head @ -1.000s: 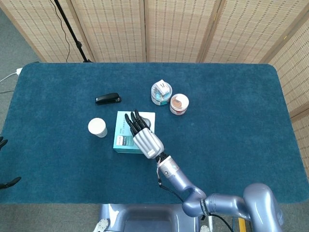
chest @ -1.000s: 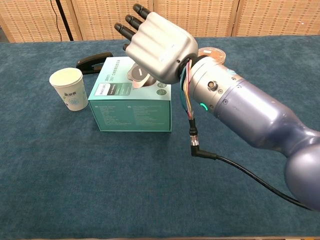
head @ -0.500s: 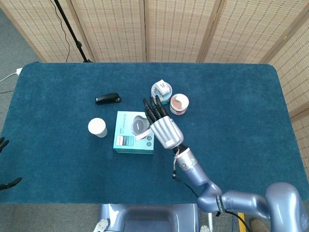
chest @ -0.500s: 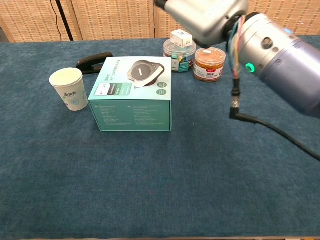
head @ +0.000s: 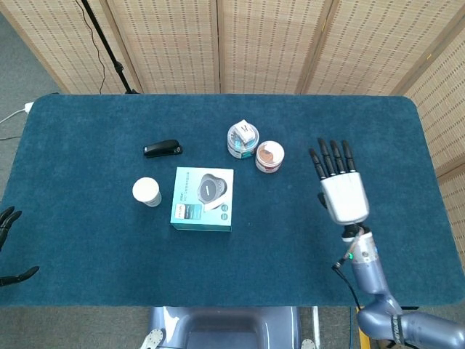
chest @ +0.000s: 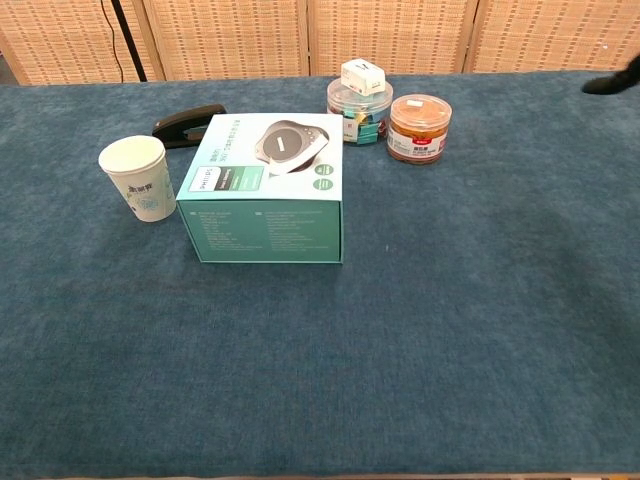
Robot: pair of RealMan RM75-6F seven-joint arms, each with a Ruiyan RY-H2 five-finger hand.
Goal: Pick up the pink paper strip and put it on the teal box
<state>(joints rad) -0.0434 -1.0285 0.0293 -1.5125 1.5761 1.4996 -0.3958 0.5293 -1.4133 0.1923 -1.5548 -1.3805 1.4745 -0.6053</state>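
Right robot hand [head: 341, 187] had swung away from the teal box [head: 203, 198] within the last second and hung well to the right above the tabletop [head: 87, 240], fingers [head: 331, 158] straight and spread, holding nothing. Left robot hand [head: 9, 227] barely showed at the left edge; its state could not be told. Pink paper strip [head: 212, 206] appeared to lie on the box top, a pale sliver by the printed disc, too small to be certain. Judged: placement done, arm retreating. Paper cup [head: 147, 192] stood beside the box.

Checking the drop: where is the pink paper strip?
In the head view the pink paper strip lies on top of the teal box, near its right edge, right of the paper cup.
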